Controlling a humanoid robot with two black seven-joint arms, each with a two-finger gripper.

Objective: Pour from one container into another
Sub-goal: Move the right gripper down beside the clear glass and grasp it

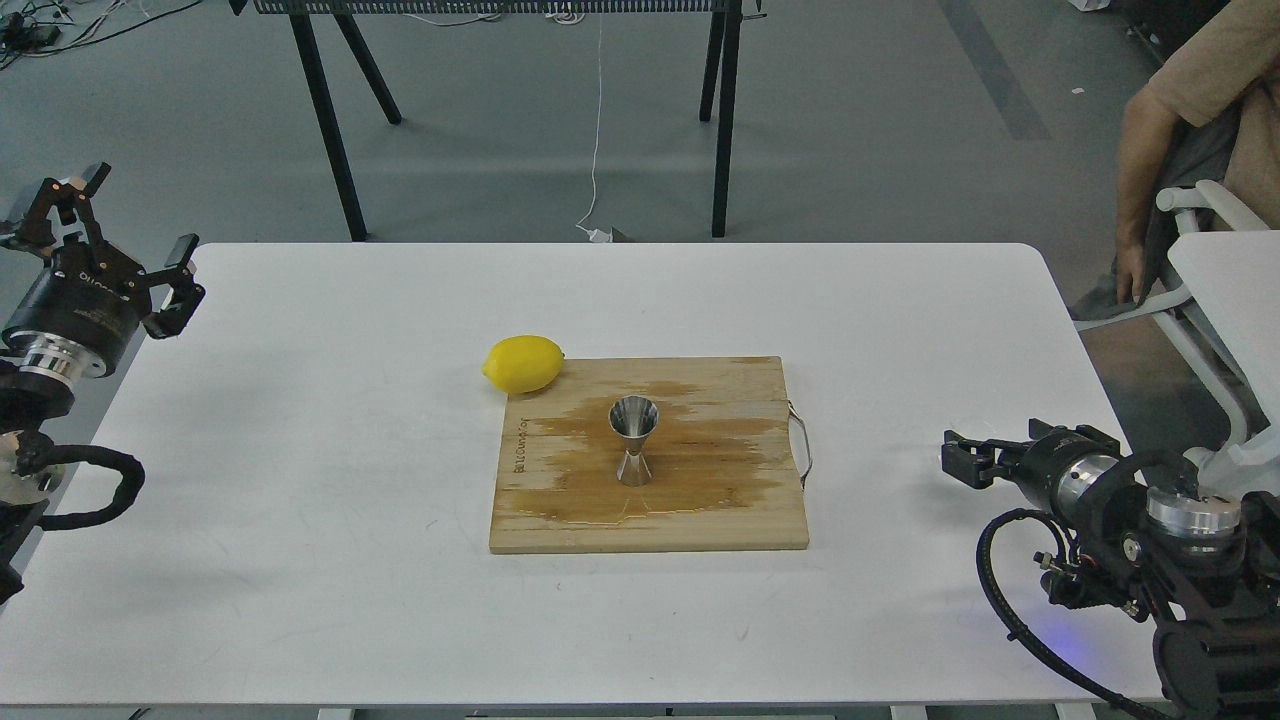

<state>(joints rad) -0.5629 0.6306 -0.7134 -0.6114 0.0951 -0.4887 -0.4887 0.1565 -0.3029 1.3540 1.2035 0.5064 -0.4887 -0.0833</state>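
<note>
A: Steel jigger (634, 440) stands upright near the middle of the wooden board (700, 520), on the stained, wet-looking patch. Lemon (523, 363) sits on the board's far left corner.

B: And the clear glass cup to pour from?

A: Not in view anywhere. Only the jigger shows.

B: How will the jigger handle?

A: Judging by its look: light, rigid, polished, so likely slippery, more so if that patch is wet. Narrow foot, wide mouth, so it may tip under a sideways knock. The waist looks the best place to pinch it.

B: The tools?

A: Left tool (125, 225) hovers off the desk's left edge, fingers spread wide, holding nothing. Right tool (958, 458) hangs near the right edge, well apart from the board; it is dark, its fingers spread open, holding nothing.
</note>
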